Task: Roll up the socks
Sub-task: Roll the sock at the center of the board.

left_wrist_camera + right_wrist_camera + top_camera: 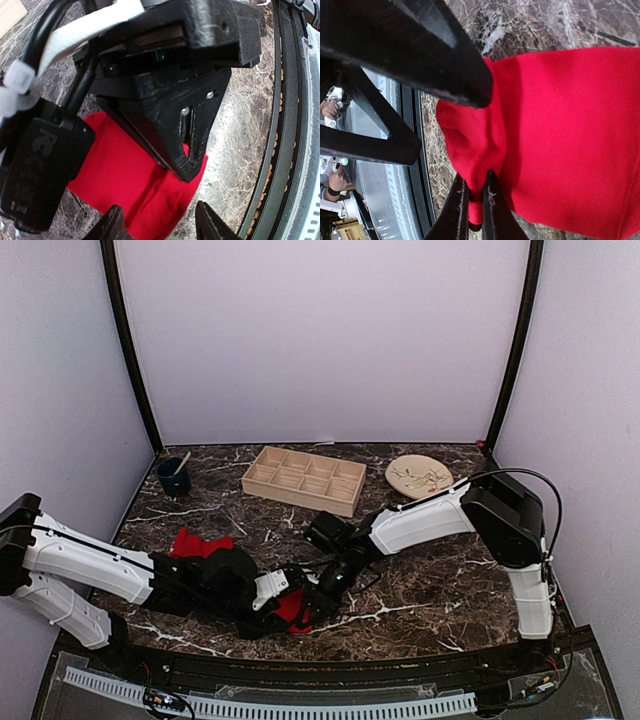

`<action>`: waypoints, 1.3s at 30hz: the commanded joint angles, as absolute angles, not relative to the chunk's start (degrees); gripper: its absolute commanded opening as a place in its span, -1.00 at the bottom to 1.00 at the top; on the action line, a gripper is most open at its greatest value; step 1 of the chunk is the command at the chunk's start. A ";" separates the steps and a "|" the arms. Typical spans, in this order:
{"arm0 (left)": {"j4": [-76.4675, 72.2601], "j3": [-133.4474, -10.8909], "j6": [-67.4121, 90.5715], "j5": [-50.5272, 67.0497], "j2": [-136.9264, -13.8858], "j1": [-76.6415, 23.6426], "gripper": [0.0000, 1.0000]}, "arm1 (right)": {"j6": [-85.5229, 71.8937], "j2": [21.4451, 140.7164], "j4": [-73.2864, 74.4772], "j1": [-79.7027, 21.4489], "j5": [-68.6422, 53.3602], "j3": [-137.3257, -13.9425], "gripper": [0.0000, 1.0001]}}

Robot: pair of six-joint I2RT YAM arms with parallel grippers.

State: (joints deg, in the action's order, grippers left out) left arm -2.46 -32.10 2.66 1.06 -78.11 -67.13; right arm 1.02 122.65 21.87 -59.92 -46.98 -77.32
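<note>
Red sock (291,610) lies near the front edge of the marble counter (430,585), between the two hands. The right hand (475,207) is almost fully closed, its fingertips pinching a fold at this sock's edge. The left hand (160,227) stands about half open, a fingertip on either side of the sock's end, gripping nothing. A second sock (200,543) sits crumpled behind the left arm, well apart from the first. Farther back are a wooden tray (303,480), a plate (418,477) and a dark cup (173,478).
</note>
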 commanded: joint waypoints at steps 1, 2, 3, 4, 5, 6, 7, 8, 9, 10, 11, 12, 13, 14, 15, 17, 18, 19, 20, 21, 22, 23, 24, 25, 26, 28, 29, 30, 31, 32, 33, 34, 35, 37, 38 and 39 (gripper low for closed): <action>-1.00 -33.91 -0.26 0.88 -79.40 -67.46 0.00 | 1.47 124.88 25.11 -59.85 -45.88 -77.82 -0.96; -0.83 -34.03 -0.53 1.16 -79.95 -67.45 0.00 | 1.57 124.94 25.25 -59.85 -45.92 -77.90 -0.96; -0.65 -34.16 -0.71 1.47 -80.32 -67.40 0.00 | 1.70 124.97 25.43 -59.85 -45.96 -77.94 -0.96; -0.55 -34.25 -0.85 1.71 -80.71 -67.48 -0.01 | 1.81 124.98 25.55 -59.85 -46.01 -78.03 -0.96; -0.55 -34.27 -1.03 2.05 -80.94 -67.42 -0.01 | 1.88 125.05 25.65 -59.85 -46.09 -78.13 -0.96; -0.52 -34.33 -1.02 2.29 -81.29 -67.40 -0.01 | 1.93 125.11 25.74 -59.85 -46.06 -78.13 -0.96; -0.46 -34.37 -1.11 2.43 -81.51 -67.47 -0.01 | 1.93 125.15 25.94 -59.85 -46.18 -78.21 -0.96; -0.49 -34.44 -1.14 2.68 -81.73 -67.42 -0.01 | 2.09 125.25 26.04 -59.85 -46.22 -78.30 -0.96; -0.46 -34.45 -1.21 2.84 -81.98 -67.39 -0.02 | 2.18 125.33 26.07 -59.85 -46.22 -78.31 -0.96; -0.44 -34.50 -1.23 2.77 -82.19 -67.39 -0.03 | 2.25 125.35 26.14 -59.85 -46.25 -78.31 -0.96; -0.44 -34.54 -1.31 2.75 -82.46 -67.41 -0.03 | 2.35 125.33 26.31 -59.85 -46.31 -78.38 -0.96; -0.44 -34.54 -1.39 2.73 -82.74 -67.37 -0.04 | 2.37 125.40 26.40 -59.85 -46.32 -78.40 -0.96; -0.47 -34.54 -1.47 2.73 -83.04 -67.43 -0.05 | 2.44 125.41 26.44 -59.91 -46.32 -78.38 -0.96; -0.58 -34.54 -1.49 2.80 -83.29 -67.40 -0.06 | 2.46 125.36 26.53 -59.86 -46.40 -78.40 -0.96; -0.58 -34.66 -1.56 2.83 -83.44 -67.41 -0.08 | 2.53 125.34 26.62 -59.90 -46.40 -78.44 -0.96; -0.62 -34.78 -1.81 2.93 -83.87 -67.44 -0.12 | 2.55 125.40 26.69 -59.85 -46.35 -78.48 -0.96; -0.65 -34.85 -1.89 2.98 -84.05 -67.43 -0.16 | 2.55 125.42 26.71 -59.85 -46.33 -78.49 -0.96; -0.64 -34.99 -1.99 3.10 -84.28 -67.41 -0.20 | 2.55 125.43 26.77 -59.85 -46.28 -78.49 -0.96; -0.59 -35.07 -2.04 3.16 -84.55 -67.41 -0.22 | 2.55 125.48 26.80 -59.85 -46.24 -78.49 -0.96; -0.48 -35.13 -2.10 3.34 -84.77 -67.41 -0.24 | 2.63 125.57 26.85 -59.85 -46.24 -78.56 -0.96; -0.35 -35.22 -2.08 3.50 -85.00 -67.39 -0.29 | 2.64 125.56 26.89 -59.85 -46.30 -78.64 -0.97; -0.21 -35.25 -2.14 3.57 -85.19 -67.41 -0.33 | 2.64 125.59 26.96 -59.85 -46.24 -78.73 -0.97; -0.11 -35.31 -2.09 3.60 -85.31 -67.38 -0.37 | 2.64 125.60 26.98 -59.85 -46.25 -78.81 -0.97; -0.09 -35.27 -2.09 3.67 -85.34 -67.39 -0.41 | 2.64 125.67 27.05 -59.85 -46.23 -78.91 -0.97; -0.10 -35.17 -2.03 3.60 -85.34 -67.41 -0.46 | 2.65 125.74 27.07 -59.85 -46.15 -78.99 -0.97; -0.01 -35.07 -1.96 3.48 -85.21 -67.36 -0.60 | 2.60 125.84 27.16 -59.79 -46.08 -79.05 -0.96; 0.04 -35.07 -1.94 3.42 -85.25 -67.43 -0.70 | 2.63 125.86 27.16 -59.77 -46.06 -79.02 -0.96; 0.10 -35.05 -1.92 3.45 -85.24 -67.41 -0.79 | 2.64 125.86 27.15 -59.77 -46.00 -78.95 -0.96; 0.17 -35.07 -1.86 3.36 -85.21 -67.41 -0.87 | 2.56 125.80 27.11 -59.81 -45.86 -78.93 -0.94; 0.13 -35.05 -1.84 3.42 -85.25 -67.39 -0.94 | 2.51 125.76 27.09 -59.72 -45.71 -78.85 -0.92; 0.21 -35.12 -1.62 3.31 -85.37 -67.37 -1.00 | 2.42 125.65 26.94 -59.64 -45.55 -78.70 -0.88; 0.26 -35.07 -1.44 3.34 -85.52 -67.41 -1.00 | 2.36 125.56 26.77 -59.60 -45.51 -78.55 -0.84; 0.19 -35.08 -1.30 3.24 -85.66 -67.36 -1.00 | 2.13 125.45 26.62 -59.51 -45.45 -78.35 -0.80; 0.02 -35.11 -0.81 3.33 -85.91 -67.41 -1.00 | 1.79 125.26 26.18 -59.42 -45.19 -78.00 -0.69; -0.04 -35.12 -0.46 3.38 -86.09 -67.41 -1.00 | 1.58 125.18 25.95 -59.29 -45.18 -77.78 -0.65; -0.05 -35.07 -0.11 3.41 -86.39 -67.39 -1.00 | 1.23 125.04 25.56 -59.20 -45.17 -77.60 -0.61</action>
State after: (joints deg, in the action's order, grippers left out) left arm -1.50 -34.48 -1.23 3.73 -84.88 -67.16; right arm 1.93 123.59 25.19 -59.55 -47.97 -78.74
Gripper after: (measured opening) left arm 0.057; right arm 0.163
